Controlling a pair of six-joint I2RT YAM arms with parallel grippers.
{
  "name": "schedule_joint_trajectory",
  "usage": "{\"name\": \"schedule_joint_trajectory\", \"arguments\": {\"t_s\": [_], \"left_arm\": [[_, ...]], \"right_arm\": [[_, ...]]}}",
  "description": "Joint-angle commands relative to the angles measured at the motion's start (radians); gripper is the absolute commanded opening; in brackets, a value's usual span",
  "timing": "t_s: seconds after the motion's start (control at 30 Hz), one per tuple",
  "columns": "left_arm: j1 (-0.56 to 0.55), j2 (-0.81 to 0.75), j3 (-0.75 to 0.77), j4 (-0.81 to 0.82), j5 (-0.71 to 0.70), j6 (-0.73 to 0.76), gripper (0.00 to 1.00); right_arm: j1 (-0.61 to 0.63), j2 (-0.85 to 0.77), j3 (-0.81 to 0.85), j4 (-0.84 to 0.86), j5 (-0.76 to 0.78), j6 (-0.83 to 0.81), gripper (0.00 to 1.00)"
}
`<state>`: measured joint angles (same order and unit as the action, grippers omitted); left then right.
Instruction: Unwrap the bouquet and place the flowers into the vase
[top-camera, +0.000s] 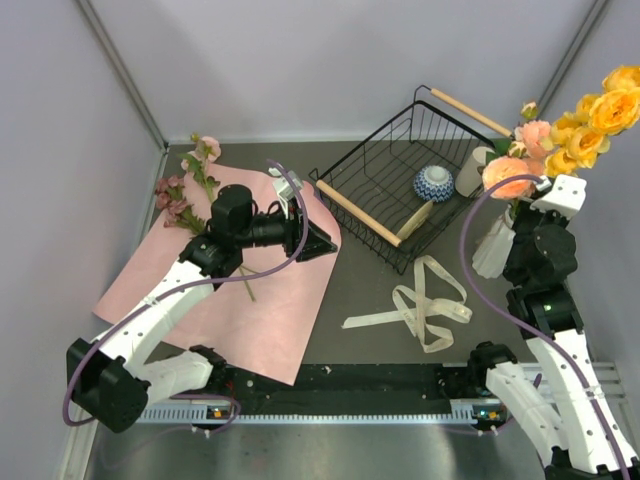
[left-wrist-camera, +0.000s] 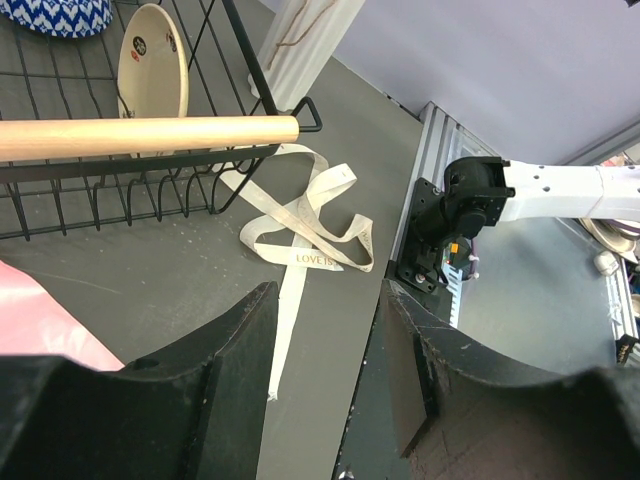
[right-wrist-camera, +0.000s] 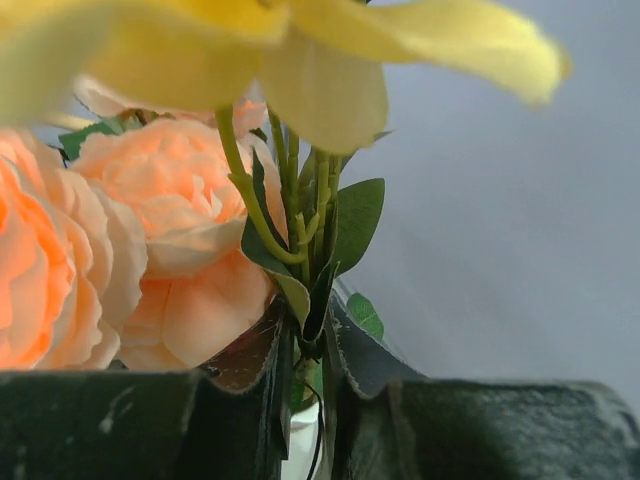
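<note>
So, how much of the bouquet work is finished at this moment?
Done: the lilac-pink wrapping paper lies flat and the cream ribbon lies untied beside it. In hand: the right gripper holds yellow flowers by the stems over the white ribbed vase. Remaining: the mauve and pink flowers on the paper's far corner; the left gripper is open and empty.

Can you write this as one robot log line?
left gripper open, empty | right gripper pinching flowers at vase | ribbon loose
</note>
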<state>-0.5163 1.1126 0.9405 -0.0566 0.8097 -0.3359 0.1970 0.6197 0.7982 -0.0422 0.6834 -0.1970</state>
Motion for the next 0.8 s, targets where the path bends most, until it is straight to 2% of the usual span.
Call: {"name": "schedule_joint_trajectory", "arguments": {"t_s": [0.0, 0.13, 0.33, 0.43, 0.47, 0.53, 0.57, 0.63, 0.67, 0.77], "left_arm": [[-0.005, -0.022, 0.029, 0.020, -0.006, 0.024, 0.51], [-0.004, -0.020, 0.029, 0.020, -0.004, 0.024, 0.51], [-0.005, -0.020, 0.029, 0.018, -0.006, 0.026, 0.51], [-0.005, -0.019, 0.030, 0.015, -0.009, 0.029, 0.51], [-0.004, -0.017, 0.030, 0.015, -0.009, 0.029, 0.51], [-0.005, -0.013, 0.032, 0.014, -0.007, 0.029, 0.51], [-0.004, -0.014, 0.030, 0.015, -0.007, 0.029, 0.51], [-0.004, -0.013, 0.030, 0.014, -0.014, 0.032, 0.51], [-0.004, -0.013, 0.032, 0.008, -0.018, 0.035, 0.51], [-0.002, -0.008, 0.032, 0.006, -0.021, 0.037, 0.51]], "right_arm": [[-0.010, -0.017, -0.007, -0.035, -0.025, 0.068, 0.14], [-0.008, -0.021, -0.011, -0.047, -0.031, 0.076, 0.22], [-0.010, -0.015, 0.027, -0.099, -0.038, 0.106, 0.39], [-0.010, -0.017, 0.068, -0.169, -0.039, 0.131, 0.52], [-0.010, -0.017, 0.081, -0.188, -0.042, 0.143, 0.62], [-0.010, -0.012, 0.125, -0.257, -0.039, 0.162, 0.72], [-0.010, -0.006, 0.145, -0.290, -0.032, 0.185, 0.82], [-0.008, 0.003, 0.209, -0.400, -0.028, 0.220, 0.90], [-0.010, 0.011, 0.232, -0.439, -0.022, 0.249, 0.97], [-0.008, 0.015, 0.326, -0.599, -0.050, 0.321, 0.99]]}}
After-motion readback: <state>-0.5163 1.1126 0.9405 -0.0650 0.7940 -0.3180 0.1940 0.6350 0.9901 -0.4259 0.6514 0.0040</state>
